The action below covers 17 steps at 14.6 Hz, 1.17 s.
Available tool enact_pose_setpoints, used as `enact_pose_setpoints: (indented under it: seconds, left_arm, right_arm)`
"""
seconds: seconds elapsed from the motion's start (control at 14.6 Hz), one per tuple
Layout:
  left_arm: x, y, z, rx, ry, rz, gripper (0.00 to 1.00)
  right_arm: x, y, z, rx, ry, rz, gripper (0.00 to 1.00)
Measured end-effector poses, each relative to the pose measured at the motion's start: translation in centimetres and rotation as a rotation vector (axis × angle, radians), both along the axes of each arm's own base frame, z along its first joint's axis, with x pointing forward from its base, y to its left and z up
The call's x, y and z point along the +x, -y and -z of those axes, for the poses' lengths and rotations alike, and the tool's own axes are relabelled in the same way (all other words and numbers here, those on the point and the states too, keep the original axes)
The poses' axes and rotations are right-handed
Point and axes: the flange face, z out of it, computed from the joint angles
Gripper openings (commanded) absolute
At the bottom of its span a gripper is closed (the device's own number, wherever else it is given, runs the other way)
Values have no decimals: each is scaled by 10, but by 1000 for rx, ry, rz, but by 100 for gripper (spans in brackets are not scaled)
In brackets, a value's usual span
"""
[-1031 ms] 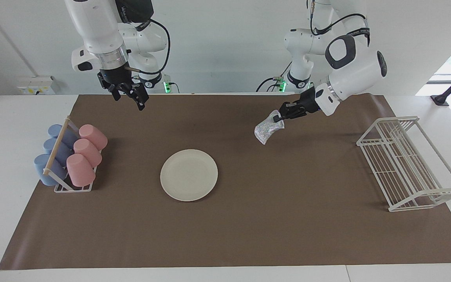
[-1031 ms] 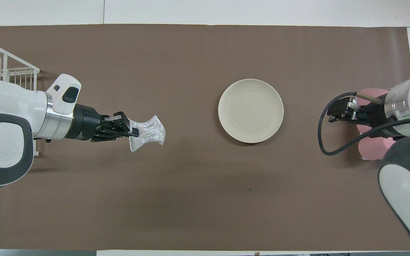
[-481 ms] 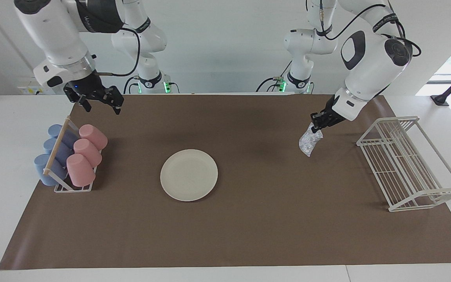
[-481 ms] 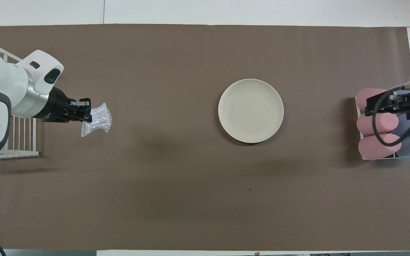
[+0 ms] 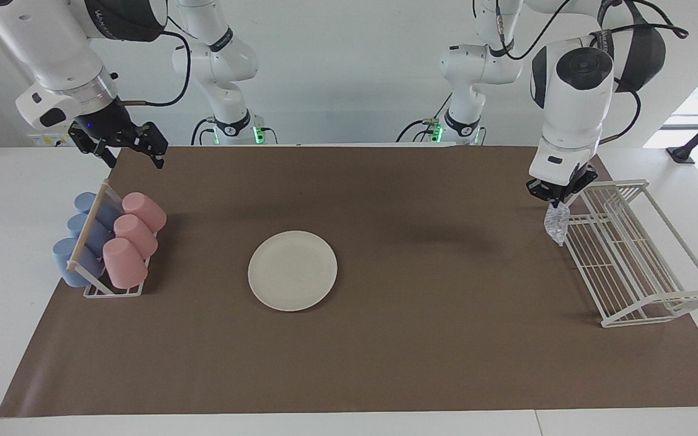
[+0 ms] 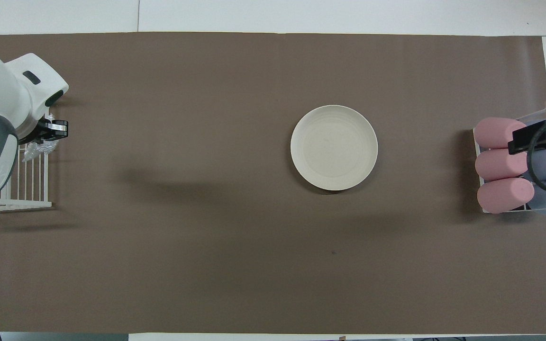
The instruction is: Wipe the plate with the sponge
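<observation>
Nearest the robots, the right gripper (image 5: 131, 147) hangs in the air over the edge of the brown mat (image 5: 385, 339) at the right arm's end of the table, above the middle of the cup holder (image 5: 96, 242); its two fingers are spread wide apart and carry nothing. At the left arm's end, the left gripper (image 5: 557, 197) points down at a slant over the edge of the white wire rack (image 5: 628, 254), its fingertips pinched together on the top of the sponge (image 5: 555, 224), a silvery, glittery pad that dangles from them against the rack's robot-side corner; whether it touches the wires cannot be told. In the overhead view only a scrap of the sponge (image 6: 38, 149) shows under the left gripper (image 6: 52, 131), over the rack (image 6: 22, 189). The cup holder keeps three pink cups (image 5: 128, 239) and three blue cups (image 5: 79, 239) lying on their sides in two rows. Slightly farther still, the cream-white plate (image 5: 292, 270) lies flat on the mat near the middle of the table, well apart from the sponge and both grippers, nearer the cup holder than the rack.
</observation>
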Motion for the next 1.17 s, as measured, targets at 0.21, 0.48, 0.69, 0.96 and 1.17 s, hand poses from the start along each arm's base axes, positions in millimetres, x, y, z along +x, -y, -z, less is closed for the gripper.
enact_pose_setpoints:
  seconds: [0.21,0.48,0.69,0.96,1.17]
  left_arm:
    - [7,-7,-9,250,52,69,0]
    - [28,-24,18,494,81,70,0]
    - [29,-51,75,605,105,-21,0]
    - [15,-55,133,654,173,-119,0]
    - [15,-48,151,649,202,-148,0]
  right_arm:
    - [1,2,3,3,1,-1,100]
    - [2,15,4,4,7,-5,100]
    - [2,15,4,5,8,-4,100]
    - [2,14,4,5,8,-6,100]
    - [2,15,4,5,8,-5,100]
